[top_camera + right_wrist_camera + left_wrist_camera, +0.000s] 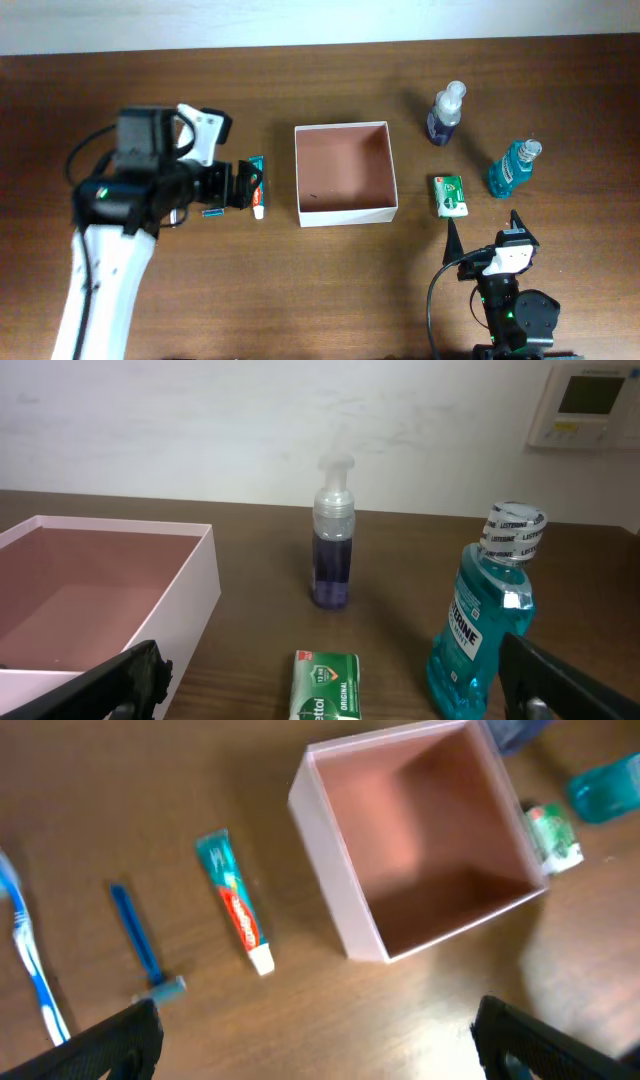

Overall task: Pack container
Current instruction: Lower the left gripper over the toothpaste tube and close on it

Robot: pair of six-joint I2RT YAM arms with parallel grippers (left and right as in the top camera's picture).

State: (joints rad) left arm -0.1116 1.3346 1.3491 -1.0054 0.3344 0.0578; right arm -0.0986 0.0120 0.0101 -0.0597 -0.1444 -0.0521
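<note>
Left gripper hangs low over the wooden table, fingers spread wide apart and holding nothing. Just ahead of it lies a green and red toothpaste tube, white cap nearest the gripper. Off to its left are a slim blue item, too blurred to name, and a blue and white toothbrush. Beyond the tube, ahead and to the right, sits the container, a square shallow box with white walls and a reddish-brown inside. Right gripper is also spread wide. Straight ahead of it lies a small green box, with a purple pump bottle standing farther on, a blue Listerine mouthwash bottle ahead right, and the container ahead left.
</note>
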